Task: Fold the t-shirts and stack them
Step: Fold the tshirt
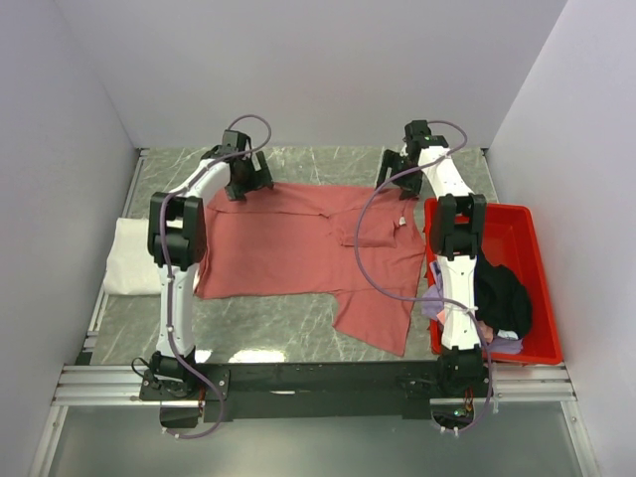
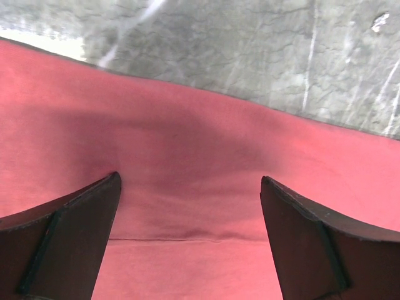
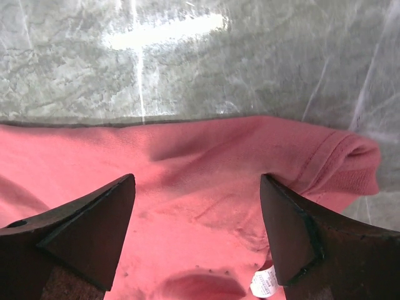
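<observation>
Red tee [image 1: 288,243] beside tray [image 1: 525,237] (clothes [image 1: 502,293] inside)

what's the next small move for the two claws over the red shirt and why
Probably lower the left claw and right claw and shut them on the red t-shirt's far edge: both hang open just over it, gripping nothing.

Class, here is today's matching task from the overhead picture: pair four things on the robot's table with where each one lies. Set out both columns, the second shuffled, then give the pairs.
Column one:
1. dusty red t-shirt
2. white t-shirt
3. black t-shirt
4. red tray

Column two:
A. inside the red tray
B. at the left edge of the table
C. spread out in the middle of the table
D. on the table's right side, with clothes in it

Pairs: 1-C, 2-B, 3-A, 4-D
</observation>
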Robot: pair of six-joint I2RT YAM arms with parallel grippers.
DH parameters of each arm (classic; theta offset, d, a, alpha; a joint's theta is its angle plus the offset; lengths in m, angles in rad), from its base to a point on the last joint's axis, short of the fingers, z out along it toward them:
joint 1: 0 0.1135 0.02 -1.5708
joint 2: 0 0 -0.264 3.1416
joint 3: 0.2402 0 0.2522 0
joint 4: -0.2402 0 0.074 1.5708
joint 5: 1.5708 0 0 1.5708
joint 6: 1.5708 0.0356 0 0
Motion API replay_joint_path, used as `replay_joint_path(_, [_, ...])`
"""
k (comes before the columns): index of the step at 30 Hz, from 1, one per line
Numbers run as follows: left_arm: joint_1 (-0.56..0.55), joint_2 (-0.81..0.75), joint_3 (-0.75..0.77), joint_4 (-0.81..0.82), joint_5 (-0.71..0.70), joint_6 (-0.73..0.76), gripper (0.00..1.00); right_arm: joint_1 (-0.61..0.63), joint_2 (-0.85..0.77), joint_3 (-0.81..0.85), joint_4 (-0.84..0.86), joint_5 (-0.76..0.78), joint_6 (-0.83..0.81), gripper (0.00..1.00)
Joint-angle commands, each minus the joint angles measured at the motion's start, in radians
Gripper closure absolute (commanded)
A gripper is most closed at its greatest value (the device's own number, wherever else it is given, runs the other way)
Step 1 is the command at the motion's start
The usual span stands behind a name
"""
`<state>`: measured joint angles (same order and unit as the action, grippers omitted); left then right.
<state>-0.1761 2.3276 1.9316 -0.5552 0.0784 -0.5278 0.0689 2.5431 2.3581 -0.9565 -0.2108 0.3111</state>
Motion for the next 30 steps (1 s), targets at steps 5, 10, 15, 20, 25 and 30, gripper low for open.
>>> replay_joint_path(5, [0.02, -0.184, -0.014, -0.028, -0.037, 0.038, 0.0, 0.003, -0.156, 0.012, 0.039, -0.003, -0.099, 0.13])
replay_joint_path(10, [0.02, -0.445, -0.288, 0.053, -0.075, -0.015, 0.01, 0.041, -0.347, -0.193, 0.088, 0.042, -0.106, 0.12])
replay_joint_path(15, [0.039, -0.638, -0.597, 0.093, -0.195, -0.11, 0.0, 0.084, -0.559, -0.535, 0.214, 0.057, -0.057, 0.12])
replay_joint_path(20, [0.128, -0.772, -0.81, 0.152, -0.218, -0.149, 0.0, 0.138, -0.731, -0.805, 0.303, 0.057, -0.014, 0.12])
replay_joint_path(25, [0.242, -0.789, -0.939, 0.231, -0.138, -0.175, 0.01, 0.167, -0.8, -0.914, 0.317, 0.056, -0.004, 0.12])
replay_joint_path(30, [0.262, -0.771, -1.013, 0.276, -0.129, -0.169, 0.01, 0.184, -0.837, -0.974, 0.332, 0.067, 0.0, 0.12])
